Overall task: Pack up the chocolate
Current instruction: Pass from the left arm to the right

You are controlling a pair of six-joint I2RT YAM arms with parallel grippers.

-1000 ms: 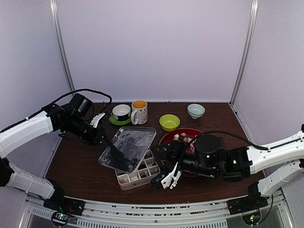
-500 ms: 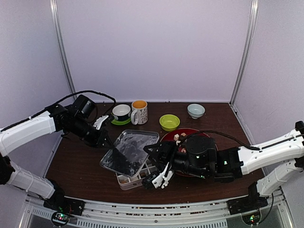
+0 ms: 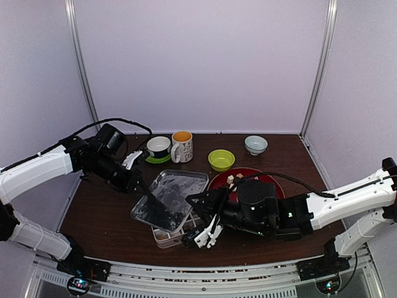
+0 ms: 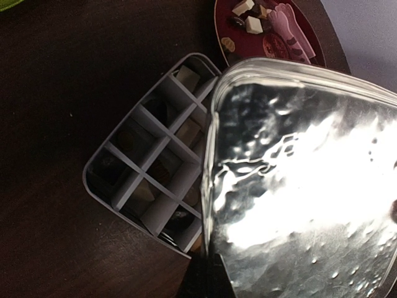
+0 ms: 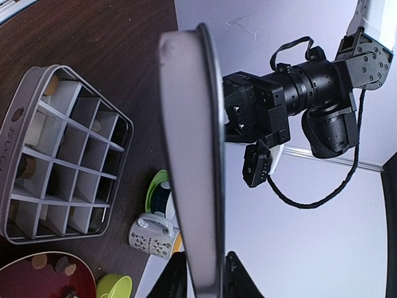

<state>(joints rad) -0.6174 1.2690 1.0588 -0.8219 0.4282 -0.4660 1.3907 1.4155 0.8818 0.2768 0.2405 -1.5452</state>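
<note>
The left gripper holds the shiny lid (image 3: pixel 169 200) tilted over the box (image 4: pixel 142 180): it is shut on the middle of one side, and the right gripper (image 5: pixel 205 268) is closing on its edge. The chocolate (image 4: pixel 186 77) sits in the box, with some on the red plate (image 4: pixel 322 46). It would be best to lower the lid flat and slow, corners matching.

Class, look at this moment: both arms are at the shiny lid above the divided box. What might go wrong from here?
1. The lid hangs tilted, held at the middle of one side by the left gripper. It may slip or twist as the right gripper, straddling its rim, takes hold.
2. Lowered askew, it might catch the box wall or disturb the chocolate inside.
</note>
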